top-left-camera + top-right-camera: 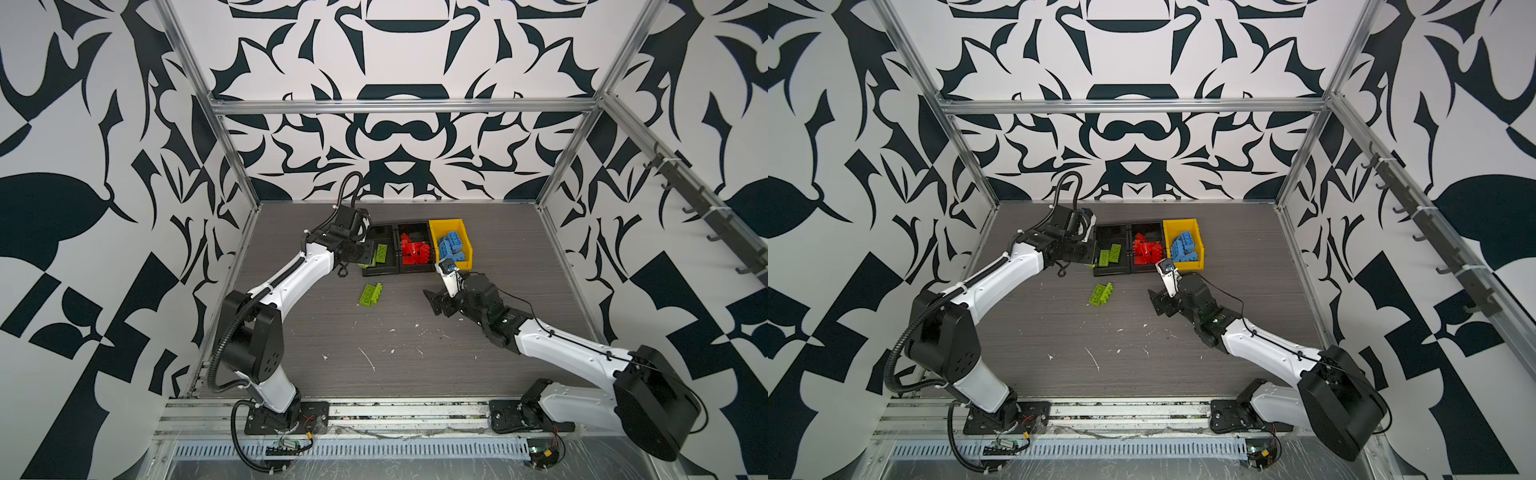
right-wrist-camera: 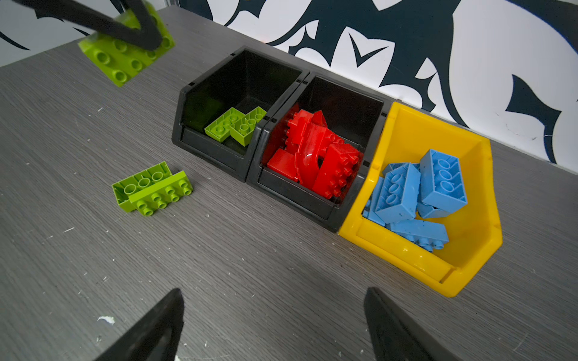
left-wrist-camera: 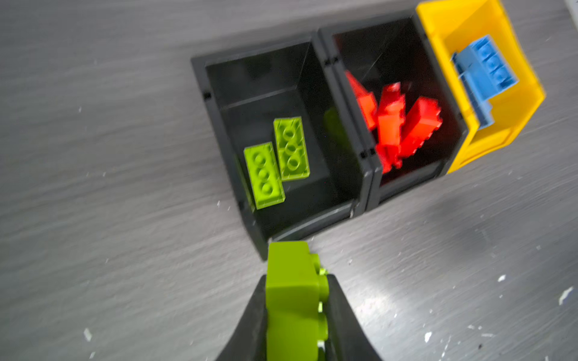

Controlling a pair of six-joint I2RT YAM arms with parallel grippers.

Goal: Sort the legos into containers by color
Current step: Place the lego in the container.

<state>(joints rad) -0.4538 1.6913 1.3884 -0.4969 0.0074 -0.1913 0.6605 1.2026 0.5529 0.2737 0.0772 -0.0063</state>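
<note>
A green brick (image 3: 291, 300) fills the near edge of the left wrist view, clamped between the two black fingers of the left claw (image 3: 297, 278), studs turned to one side. That view is blurred; it puts the brick in the air just short of a corner of the outer black bin (image 3: 219, 125). Two more green bricks (image 3: 278, 159) lie flat side by side on that bin's floor.

The right wrist view shows the same grip from the side: the left claw (image 2: 134, 34) is shut across the brick (image 2: 125, 59), which hangs above the table (image 2: 250, 265), off to one side of the bins. Only here and in both top views does a pair of green bricks (image 2: 150, 187) show, lying loose on the table, touching each other, near the front of the outer black bin. The middle black bin (image 2: 294, 190) holds a heap of red bricks (image 2: 319, 156), and the yellow bin (image 2: 406, 253) several blue ones (image 2: 416, 193); the left wrist view catches just some of the blue bricks.

The right claw (image 2: 275, 312) stands wide apart, holding nothing, in front of the bins.

In a top view the left arm (image 1: 291, 282) covers most of its grip
</note>
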